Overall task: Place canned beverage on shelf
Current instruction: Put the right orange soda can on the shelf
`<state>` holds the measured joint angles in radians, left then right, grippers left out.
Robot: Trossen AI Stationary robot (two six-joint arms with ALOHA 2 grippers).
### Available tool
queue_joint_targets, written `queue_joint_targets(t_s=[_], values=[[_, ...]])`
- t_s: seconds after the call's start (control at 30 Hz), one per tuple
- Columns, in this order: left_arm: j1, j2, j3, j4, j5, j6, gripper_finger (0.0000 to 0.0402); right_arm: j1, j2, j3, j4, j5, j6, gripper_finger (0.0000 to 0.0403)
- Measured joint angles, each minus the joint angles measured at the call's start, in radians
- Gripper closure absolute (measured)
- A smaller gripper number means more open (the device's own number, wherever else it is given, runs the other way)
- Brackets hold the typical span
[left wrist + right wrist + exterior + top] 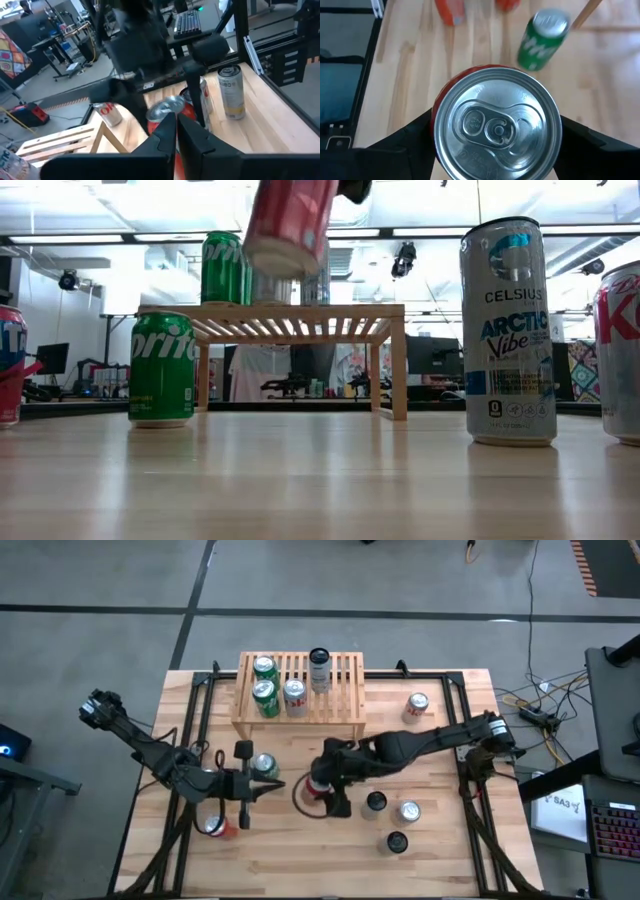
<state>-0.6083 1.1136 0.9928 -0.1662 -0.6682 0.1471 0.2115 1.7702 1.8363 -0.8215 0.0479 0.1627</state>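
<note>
- Red can (496,131) is the thing in play: it sits clamped between the right gripper (322,783) fingers, silver top with pull tab facing straight into the right wrist camera.
- From the low camera the red can (290,225) hangs tilted and clear of the tabletop, in front of the shelf (300,320) top, so it's lifted but not on the rack yet.
- From above, the shelf (345,690) lies beyond the right gripper, toward the far table edge, and carries two green cans (264,685), a silver can (295,695) and a dark-banded can (320,668).
- Just beside the right gripper on its near side are a dark-topped can (376,802), a silver-topped can (409,811) and another dark one (397,841); one of these is probably the Celsius can (508,330) standing tall in the low shot, hard to say which.
- Another white can (418,705) stands well apart, off the shelf's right end.
- Left gripper (268,787) is closed with nothing in it, pointing across at the right gripper; a green Sprite can (263,765) stands just beside it and a red-orange can (215,826) sits nearer the front edge.
- Everything's on the plank table (300,860).
</note>
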Motion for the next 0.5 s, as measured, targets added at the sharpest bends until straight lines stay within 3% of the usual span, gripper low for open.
queue_joint_targets(t_s=[0.27,0.5], values=[[0.000,-0.033,0.000,0.013,-0.004,0.027,0.0401,-0.068,0.061,0.281,-0.195,0.006,-0.116,0.0119],[0.000,-0.060,0.000,-0.012,-0.005,0.040,0.0401,-0.148,0.063,0.394,-0.381,0.082,-0.123,0.0119]])
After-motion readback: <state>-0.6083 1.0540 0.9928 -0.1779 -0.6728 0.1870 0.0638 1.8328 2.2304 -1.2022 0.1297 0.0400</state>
